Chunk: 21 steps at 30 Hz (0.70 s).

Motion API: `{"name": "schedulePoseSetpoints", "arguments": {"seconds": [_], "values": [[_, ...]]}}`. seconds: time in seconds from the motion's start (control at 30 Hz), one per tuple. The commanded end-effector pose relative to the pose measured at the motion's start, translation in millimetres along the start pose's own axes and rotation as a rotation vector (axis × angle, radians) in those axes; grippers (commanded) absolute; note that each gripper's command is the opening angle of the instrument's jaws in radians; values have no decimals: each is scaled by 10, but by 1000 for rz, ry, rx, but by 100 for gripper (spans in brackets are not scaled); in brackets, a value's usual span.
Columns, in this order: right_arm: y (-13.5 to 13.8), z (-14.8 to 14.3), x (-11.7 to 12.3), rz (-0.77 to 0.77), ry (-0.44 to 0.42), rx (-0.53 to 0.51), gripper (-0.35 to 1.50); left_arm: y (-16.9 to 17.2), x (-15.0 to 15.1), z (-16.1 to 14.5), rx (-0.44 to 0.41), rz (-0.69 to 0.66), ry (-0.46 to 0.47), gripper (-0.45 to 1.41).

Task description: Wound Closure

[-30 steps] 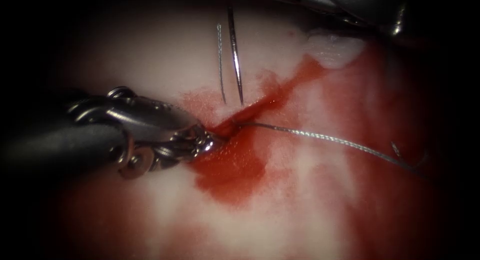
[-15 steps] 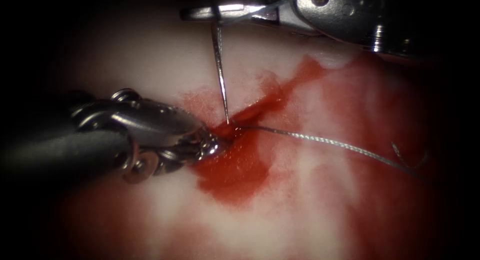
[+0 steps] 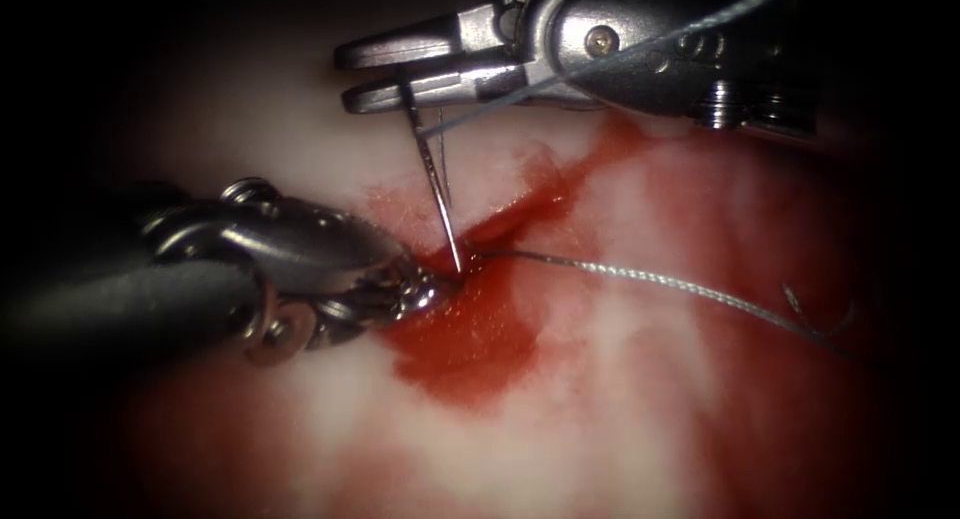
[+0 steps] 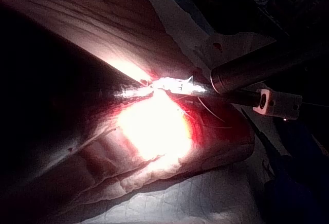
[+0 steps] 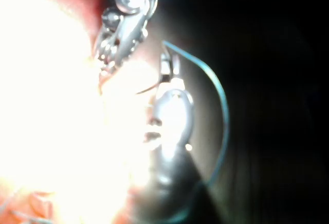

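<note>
The right tool (image 3: 365, 77) reaches in over the far edge of the tissue (image 3: 620, 409), its two jaws still open around the blunt end of the needle (image 3: 437, 194). The needle hangs steeply down from there, and its point meets the cut (image 3: 500, 224) right at the pool of red fluid (image 3: 465, 344); whether the tip has actually gone into the tissue is hard to make out under the fluid. A second thin line beside the needle is a short tail of thread on the pale surface.

The left tool (image 3: 425, 289) lies low on the left side of the cut with its tip pushed into the wet edge of the wound. Its jaws look pressed together on the tissue lip, though the fluid and glare hide the very ends.

The thread (image 3: 660, 279) comes out of the cut and trails right across the tissue towards its right edge, where it fades into the dark. Another stretch of thread runs across the right tool's body.

In the right wrist view the right tool (image 5: 167, 70) is seen with thread (image 5: 218, 95) curving beside it, and the left tool (image 5: 105, 64) is near; glare washes out the tissue there.
</note>
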State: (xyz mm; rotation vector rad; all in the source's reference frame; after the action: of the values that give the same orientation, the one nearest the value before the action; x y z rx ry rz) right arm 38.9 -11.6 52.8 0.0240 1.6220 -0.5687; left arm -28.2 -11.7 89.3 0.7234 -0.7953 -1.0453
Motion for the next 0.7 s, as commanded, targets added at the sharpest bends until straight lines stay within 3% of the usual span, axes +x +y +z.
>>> {"name": "schedulePoseSetpoints", "arguments": {"seconds": [0.03,0.5,0.7], "values": [[14,4,-2,-10,9,4,-35,0,-12,2,1,4,-4,-45],[19,8,-10,35,106,101,-35,0,-11,3,0,6,-5,-45],[30,19,-19,152,168,183,-35,0,-10,3,2,7,-2,-45]]}}
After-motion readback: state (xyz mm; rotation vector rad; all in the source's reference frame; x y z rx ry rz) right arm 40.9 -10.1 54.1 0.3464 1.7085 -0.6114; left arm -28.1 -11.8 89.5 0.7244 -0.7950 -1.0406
